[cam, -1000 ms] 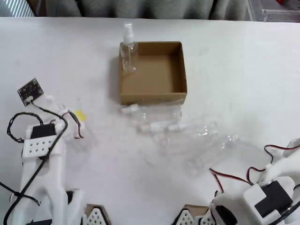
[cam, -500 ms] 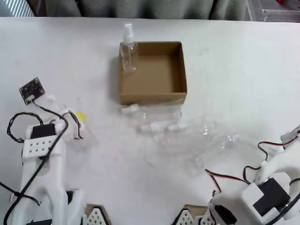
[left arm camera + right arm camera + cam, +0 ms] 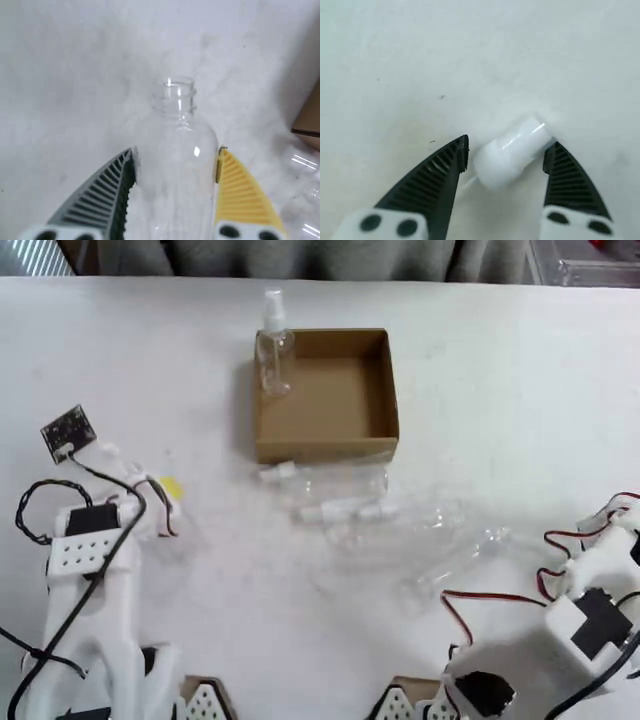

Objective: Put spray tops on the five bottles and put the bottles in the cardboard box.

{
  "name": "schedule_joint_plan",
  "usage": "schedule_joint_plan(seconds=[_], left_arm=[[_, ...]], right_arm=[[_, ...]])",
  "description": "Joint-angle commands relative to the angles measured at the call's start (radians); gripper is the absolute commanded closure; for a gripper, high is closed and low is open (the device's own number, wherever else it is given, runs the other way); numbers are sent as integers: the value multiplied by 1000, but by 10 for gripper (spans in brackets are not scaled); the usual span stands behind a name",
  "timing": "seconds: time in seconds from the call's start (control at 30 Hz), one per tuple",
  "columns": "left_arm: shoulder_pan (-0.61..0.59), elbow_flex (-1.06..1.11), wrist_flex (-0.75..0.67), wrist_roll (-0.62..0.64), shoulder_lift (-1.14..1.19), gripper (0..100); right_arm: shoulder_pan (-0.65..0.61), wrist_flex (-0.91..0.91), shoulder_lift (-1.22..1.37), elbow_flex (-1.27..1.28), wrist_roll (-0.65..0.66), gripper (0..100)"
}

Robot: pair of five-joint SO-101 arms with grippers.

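Well, my left claw [image 3: 175, 155] is clamped on a clear bottle [image 3: 178, 105]. The grey finger presses one side of its body and the yellow finger the other. Its threaded neck stands open with no top on it, above the white table [image 3: 75, 60]. My right claw [image 3: 506, 150] is apart, its two black fingers [image 3: 437, 172] set on either side of a white spray top [image 3: 512, 147] that lies on its side on the table. One finger is close against the top, the other just off it, and a thin tube pokes from the top's end between my fingers. From the high view, the cardboard box [image 3: 325, 450] sits open near the middle of the far half of the table. One capped bottle [image 3: 273, 350] stands at its far left corner, the white sprayer head rising past the box wall. Just in front of the box, the loose bottles [image 3: 345, 530] and more white tops lie scattered on the table, between my two arms.
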Motion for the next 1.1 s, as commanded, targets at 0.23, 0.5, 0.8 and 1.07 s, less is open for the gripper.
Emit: schedule_joint_plan(seconds=[0.23,0.5,0.8,1.07], left_arm=[[-7,-8,-23,-8,-35,842],[-7,-8,-23,-8,-35,842],[-7,-3,-23,-8,-33,842],[-7,23,-71,-8,-39,842]], right_arm=[[-18,-54,-73,-78,230,974],[-77,99,-74,-221,845,978],[-99,430,-74,-342,1140,979],[-79,464,-62,-295,1208,971]])
